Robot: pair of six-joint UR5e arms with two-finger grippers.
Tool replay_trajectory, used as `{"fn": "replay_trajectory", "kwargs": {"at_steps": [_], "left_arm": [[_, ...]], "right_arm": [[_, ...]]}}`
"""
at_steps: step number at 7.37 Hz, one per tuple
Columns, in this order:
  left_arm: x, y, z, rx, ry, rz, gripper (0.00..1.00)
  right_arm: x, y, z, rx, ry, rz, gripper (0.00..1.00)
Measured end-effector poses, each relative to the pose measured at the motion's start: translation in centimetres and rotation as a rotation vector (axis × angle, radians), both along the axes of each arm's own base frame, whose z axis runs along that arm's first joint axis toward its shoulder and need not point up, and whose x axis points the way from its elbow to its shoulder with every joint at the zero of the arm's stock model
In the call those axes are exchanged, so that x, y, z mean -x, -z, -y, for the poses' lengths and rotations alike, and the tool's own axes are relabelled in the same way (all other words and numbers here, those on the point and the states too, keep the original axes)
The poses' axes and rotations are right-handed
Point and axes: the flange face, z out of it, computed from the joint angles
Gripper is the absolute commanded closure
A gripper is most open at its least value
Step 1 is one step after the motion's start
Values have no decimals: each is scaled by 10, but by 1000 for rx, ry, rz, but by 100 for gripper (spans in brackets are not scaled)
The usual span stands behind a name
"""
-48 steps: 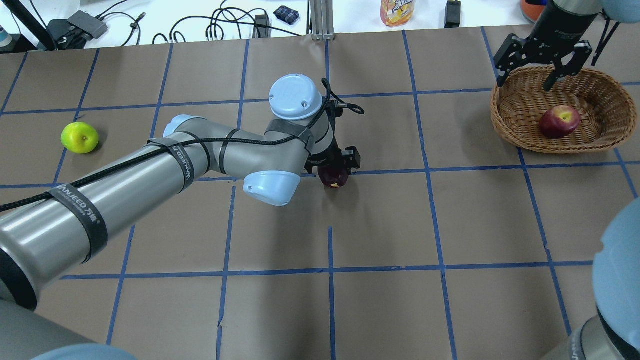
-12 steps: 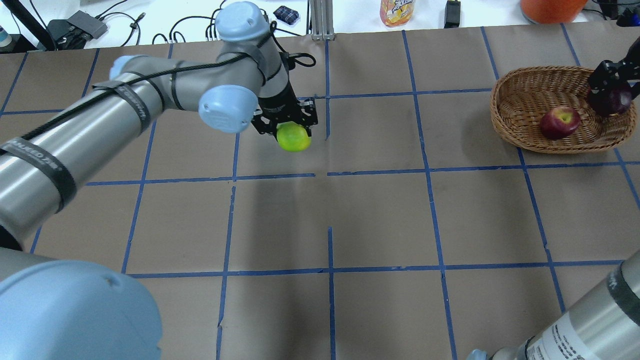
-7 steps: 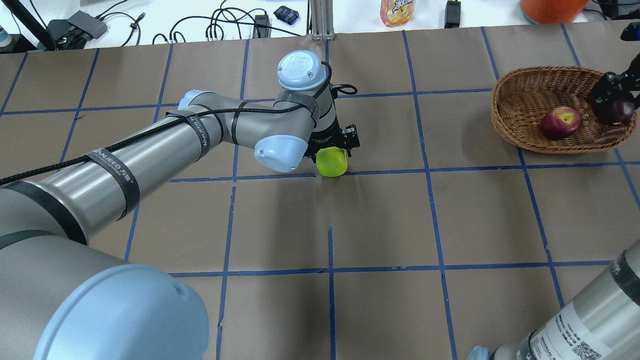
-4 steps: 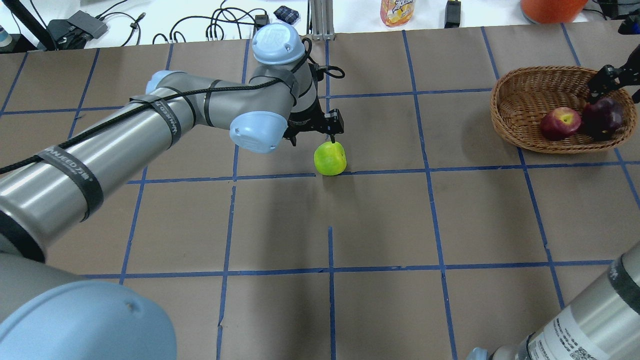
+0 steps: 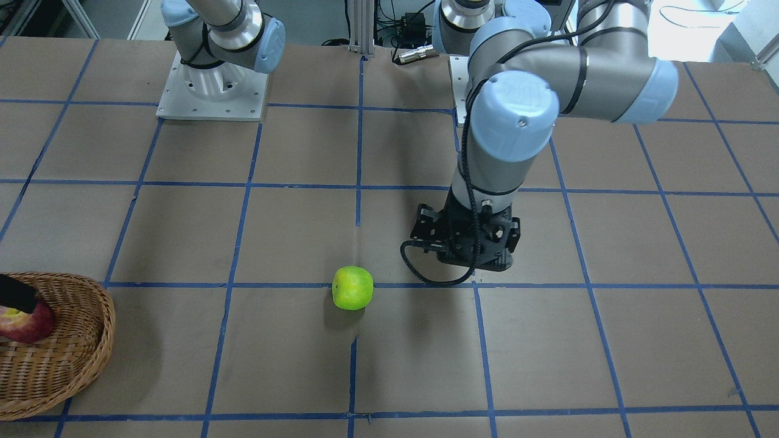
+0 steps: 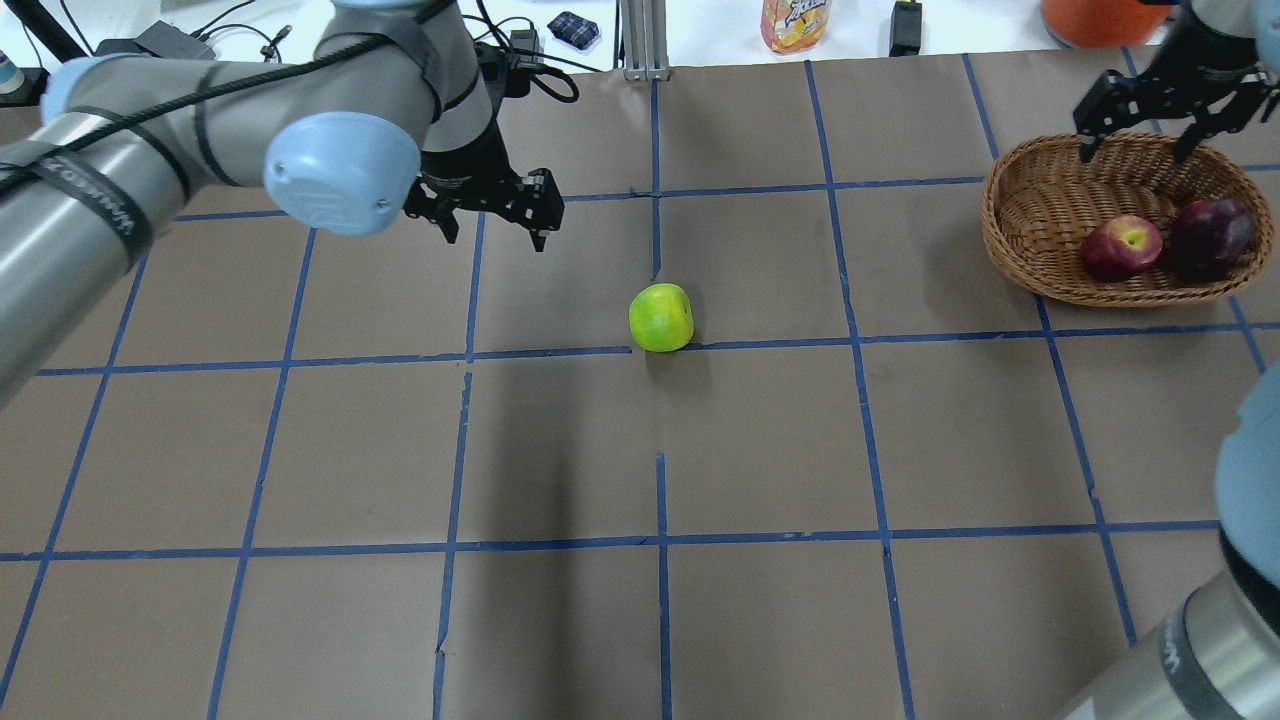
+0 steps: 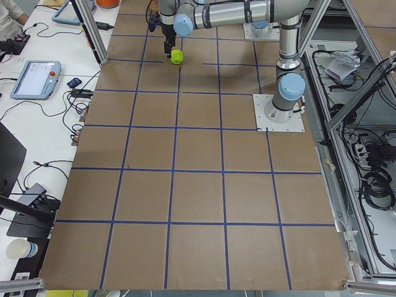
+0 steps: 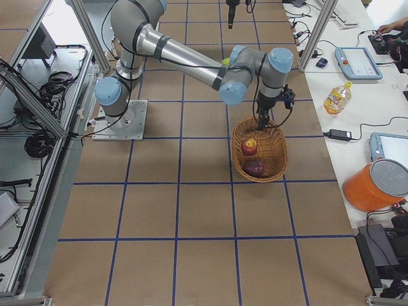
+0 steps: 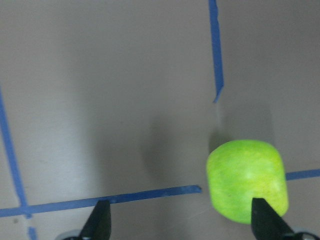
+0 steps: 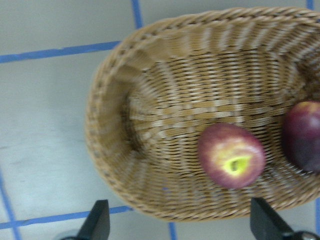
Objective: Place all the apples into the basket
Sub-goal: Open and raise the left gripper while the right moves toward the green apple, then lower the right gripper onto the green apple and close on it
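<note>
The yellow-green apple (image 6: 660,317) (image 5: 352,288) rests alone on the brown table near its middle. My left gripper (image 6: 493,225) hangs open and empty, off to the apple's left and farther back. In the left wrist view the green apple (image 9: 247,181) lies by the right fingertip, not between the fingers. The wicker basket (image 6: 1050,185) stands at the far right and holds the red apple (image 6: 1121,247) and the dark maroon apple (image 6: 1211,238) side by side. My right gripper (image 6: 1135,145) is open above the basket's back rim, holding nothing. The right wrist view looks down on the basket (image 10: 165,115) and the red apple (image 10: 231,155).
Blue tape lines grid the brown table. A juice bottle (image 6: 795,22), cables and an orange container (image 6: 1100,15) sit on the white bench beyond the far edge. The left arm's wrist (image 6: 340,170) hangs over the back left of the table.
My left gripper set the green apple down mid-table, opened and drew back to the left. My right gripper let go of the maroon apple in the basket and rose above the rim.
</note>
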Motion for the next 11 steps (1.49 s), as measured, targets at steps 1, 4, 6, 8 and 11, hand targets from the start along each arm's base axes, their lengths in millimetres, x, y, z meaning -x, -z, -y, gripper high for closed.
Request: {"fn": "replay_trajectory", "kwargs": {"at_steps": [1,4,6,8,11], "left_arm": [[-28,-26,-11,5,9,1,0],[-64,-81,-42,40,1,8,0],[-78,-96,-51,46,-18,7,0],[-89,-102,-60,24,-29,3,0],[-89,-117,-76,-11,-27,5,0]], "right_arm": [[-78,-1,1,-1,53,43,0],[-256,37,-12,-74,254,187,0],[-343,75,-26,-100,274,182,0],[-399,121,-38,-134,277,163,0],[-429,153,-51,-168,254,143,0]]}}
